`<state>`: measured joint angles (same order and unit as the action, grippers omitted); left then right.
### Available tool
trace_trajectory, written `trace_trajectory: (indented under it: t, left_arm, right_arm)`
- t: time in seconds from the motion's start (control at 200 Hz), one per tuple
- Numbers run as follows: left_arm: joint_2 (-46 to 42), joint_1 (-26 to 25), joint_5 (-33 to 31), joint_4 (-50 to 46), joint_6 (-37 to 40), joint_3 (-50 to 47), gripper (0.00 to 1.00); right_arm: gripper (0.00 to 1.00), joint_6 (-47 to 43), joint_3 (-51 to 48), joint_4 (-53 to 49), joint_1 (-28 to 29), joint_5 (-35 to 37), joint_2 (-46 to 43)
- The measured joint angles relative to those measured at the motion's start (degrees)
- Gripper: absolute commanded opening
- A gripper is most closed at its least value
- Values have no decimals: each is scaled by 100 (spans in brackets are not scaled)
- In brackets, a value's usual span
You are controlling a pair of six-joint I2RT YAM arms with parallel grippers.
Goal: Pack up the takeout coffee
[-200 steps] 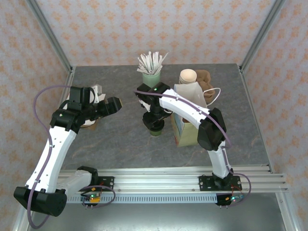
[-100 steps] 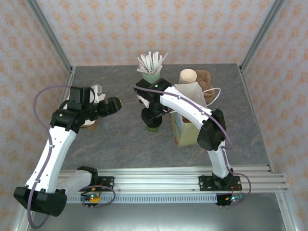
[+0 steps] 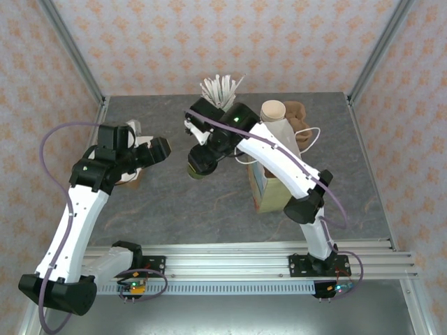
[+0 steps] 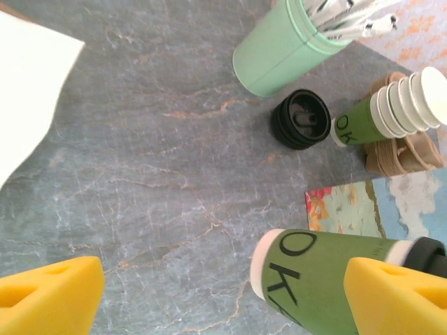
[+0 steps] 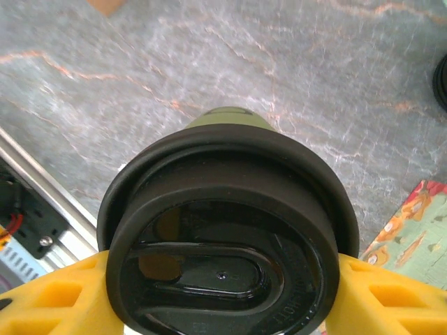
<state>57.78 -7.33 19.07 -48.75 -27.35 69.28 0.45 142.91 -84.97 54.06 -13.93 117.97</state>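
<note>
Behind its round, shiny black lid [image 5: 223,237], the green paper side of the takeout coffee [image 3: 198,164] is mostly hidden in the right wrist view. It is held tilted above the grey marbled table [image 3: 174,202], left of the bag [image 3: 264,192], clamped between the yellow fingers [image 5: 56,300] of the right gripper [image 5: 227,296]. The left gripper [image 4: 223,296] is spread wide apart, its blocky tips [image 4: 49,296] cut off.

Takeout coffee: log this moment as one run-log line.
right gripper: shut on takeout coffee, held tilted above table | left gripper: open, empty | paper bag: standing, coffee not yet inside
</note>
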Motion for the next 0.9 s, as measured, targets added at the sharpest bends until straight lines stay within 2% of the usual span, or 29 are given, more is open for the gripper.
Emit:
trace_trajectory:
  t: [0.15,0.35,0.671,0.901]
  left_arm:
    - [-151,0,-48,-79,-20,240,88]
    - [-247,-125,323,90,-214,356,87]
    - [273,-1563,752,879,-426,422,85]
    - [1246,-2321,918,1394,-376,671,82]
  right_arm:
    - [62,127,645,-70,-9,-59,-157]
    - [61,321,741,-98,-153,131,-951]
    - [61,730,520,-382,-883,1040,-2531]
    - [62,964,68,-734,-1300,1628,-2988]
